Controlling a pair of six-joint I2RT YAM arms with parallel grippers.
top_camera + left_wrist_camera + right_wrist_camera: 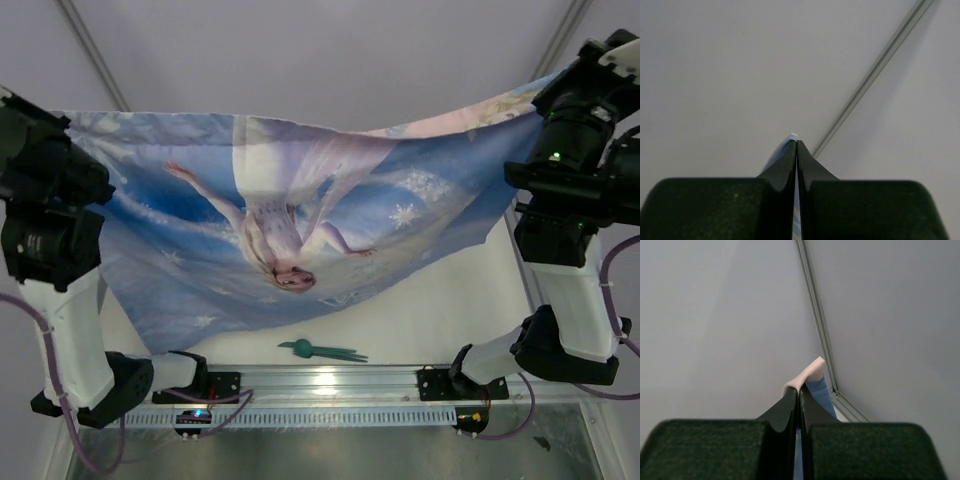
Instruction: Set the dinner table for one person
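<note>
Desk (440, 320) is the white top under everything, mostly hidden right now because the blue printed cloth (200, 230) is hanging over it like a banner. Left claw (796, 142) is clamped tight on one upper corner and right claw (800, 390) is pinched on the other; both wrist views show a bit of fabric poking out past the tips. The cloth sags in the middle and its lower edge droops down toward the near side of the desk.

As I read it, I'm in the spread-the-cloth step, nothing else laid out yet. My plan would be to bring both arms down together at the same rate so the top edge stays level, letting the hanging edge touch first and then laying the rest flat away from it. Even tension matters, or the sag will turn into a fold.

One catch: a green object (322, 350) lies just beside the drooping edge, near the front rail (330, 380). I'd watch that the cloth doesn't drag or bury it. I'd only let go once the corners are on the surface.
</note>
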